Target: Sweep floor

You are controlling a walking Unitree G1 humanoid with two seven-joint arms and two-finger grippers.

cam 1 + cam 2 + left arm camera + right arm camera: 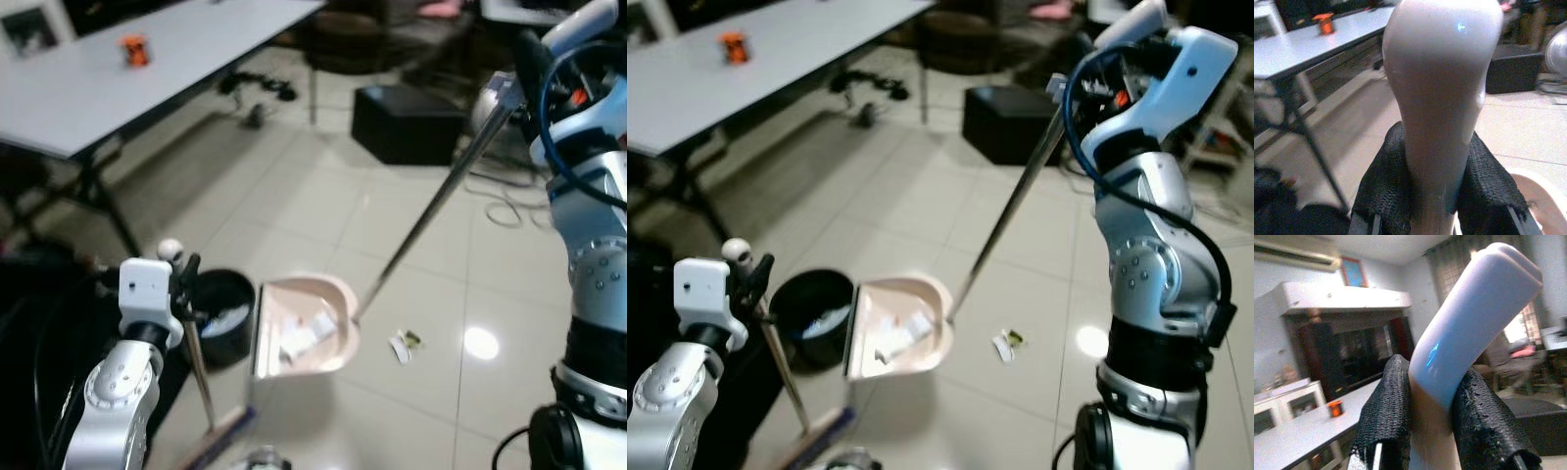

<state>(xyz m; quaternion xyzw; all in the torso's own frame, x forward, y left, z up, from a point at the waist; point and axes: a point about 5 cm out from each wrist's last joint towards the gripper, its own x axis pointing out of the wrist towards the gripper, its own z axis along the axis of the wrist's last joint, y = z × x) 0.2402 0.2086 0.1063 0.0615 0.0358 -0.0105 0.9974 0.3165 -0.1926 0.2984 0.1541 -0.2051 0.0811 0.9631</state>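
Left eye view: the left gripper [186, 294] has its jaws clenched on the upper part of the broom handle [196, 362], which slants down from the jaws to the broom head [220, 438] on the tiled floor [294, 186]. Just beyond these jaws sits a black bin [220, 315], and beside it the pale dustpan [304, 328] is held off the floor with bits of paper trash [306, 333] in it. The dustpan's long metal handle [431, 211] rises toward the right gripper [519, 73], whose jaws grasp its top. A scrap of litter [404, 345] lies on the floor near the pan, well below the right jaws.

Right eye view: the grey desk [774, 54] stands well beyond the left jaws, with an orange object [733, 46] on it. A black box [1014, 122] sits on the floor, beyond the dustpan's handle.

Left wrist view: the black fingers [1386, 181] press on both sides of the pale broom grip [1442, 98].

Right wrist view: the black fingers [1388, 416] clamp the pale, bent dustpan grip [1469, 328], which juts out past the jaws.
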